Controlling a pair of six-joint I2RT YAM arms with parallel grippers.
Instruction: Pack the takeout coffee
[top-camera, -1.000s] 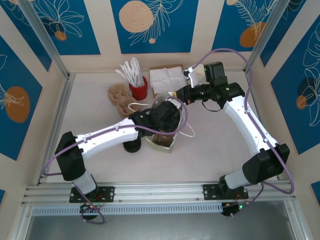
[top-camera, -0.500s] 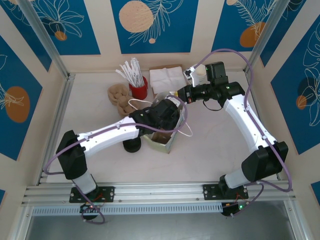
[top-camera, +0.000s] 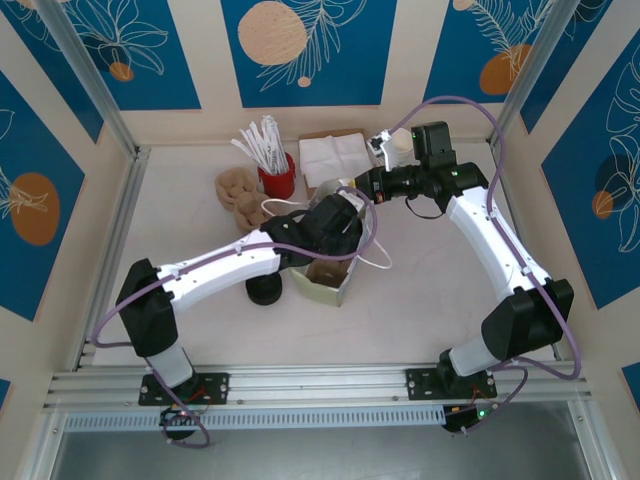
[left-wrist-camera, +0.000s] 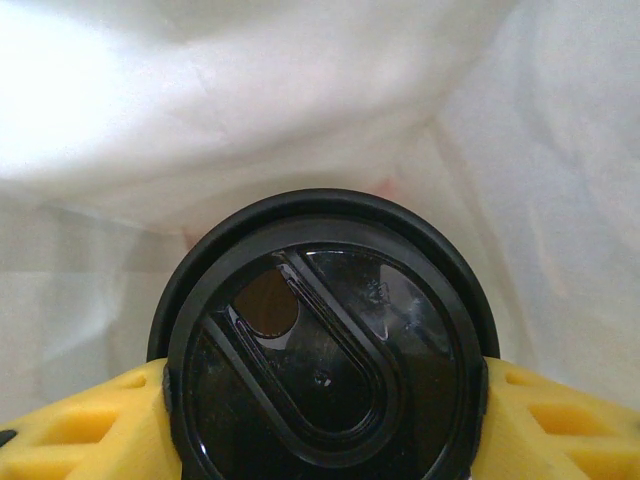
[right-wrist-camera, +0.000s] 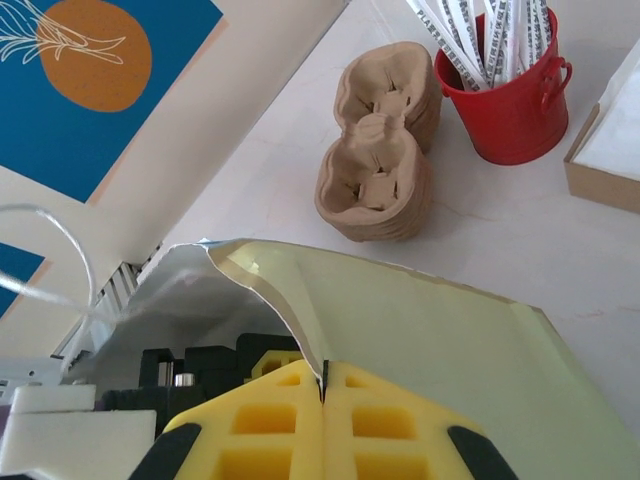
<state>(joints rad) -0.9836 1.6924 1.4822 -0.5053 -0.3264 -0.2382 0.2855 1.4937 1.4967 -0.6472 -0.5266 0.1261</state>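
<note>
- One takeout coffee (left-wrist-camera: 320, 350): I see its single round black plastic lid.
- One carrier bag (right-wrist-camera: 430, 330), pale and thin-walled, with two white loop handles.
- One small red metal bucket (right-wrist-camera: 515, 105). The white paper-wrapped sticks (right-wrist-camera: 490, 35) in it overlap too much for me to count.
- One stack of brown moulded-pulp cup carriers (right-wrist-camera: 375, 180). The top one has two wells; I cannot tell how many carriers are stacked.
- One brown cardboard tray of white napkins (top-camera: 335, 150).
- One low black round stack (top-camera: 263, 291).
- Two white robot arms, left (top-camera: 220, 270) and right (top-camera: 490, 230).
</note>
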